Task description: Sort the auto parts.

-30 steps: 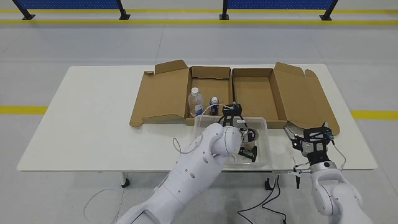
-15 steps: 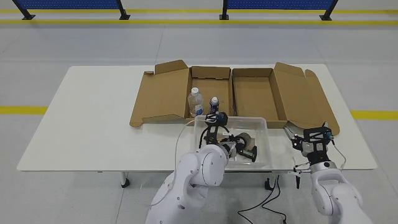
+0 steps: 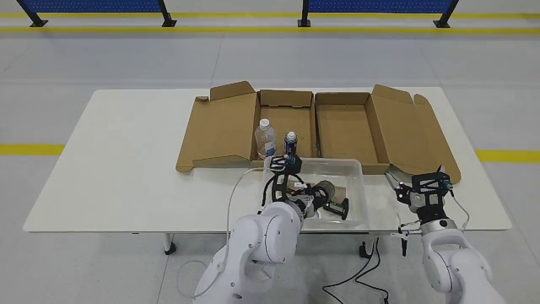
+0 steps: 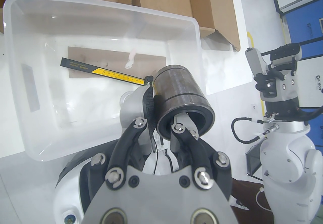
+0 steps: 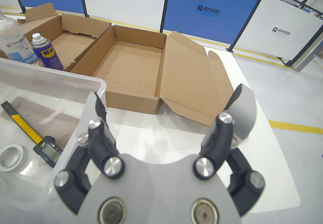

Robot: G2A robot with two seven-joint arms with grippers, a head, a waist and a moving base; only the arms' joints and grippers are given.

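A dark metal cylinder (image 4: pixel 180 93) hangs tilted over the clear plastic bin (image 4: pixel 101 5), and my left gripper (image 4: pixel 164 114) is shut on its wall, one finger inside the bore and one pad (image 4: pixel 149 99) outside. From above, that gripper (image 3: pixel 319 194) and the cylinder (image 3: pixel 335 192) sit over the middle of the bin. A black and yellow caliper (image 4: pixel 101 71) lies on the bin floor, and a white tape roll (image 5: pixel 12 158) lies near the caliper (image 5: pixel 30 131). My right gripper (image 5: pixel 169 101) stands open with nothing in it, to the right of the bin near the table's front edge (image 3: pixel 420 187).
Two open cardboard boxes stand behind the bin. The left box (image 3: pixel 287 101) holds a clear bottle (image 3: pixel 265 138) and a blue spray can (image 3: pixel 291 142); the right box (image 3: pixel 344 131) has a bare floor. Its wide flap (image 5: pixel 191 78) lies flat ahead of my right gripper.
My left arm has swung to the left over the bin, still holding the cylinder. The right arm has stayed put.
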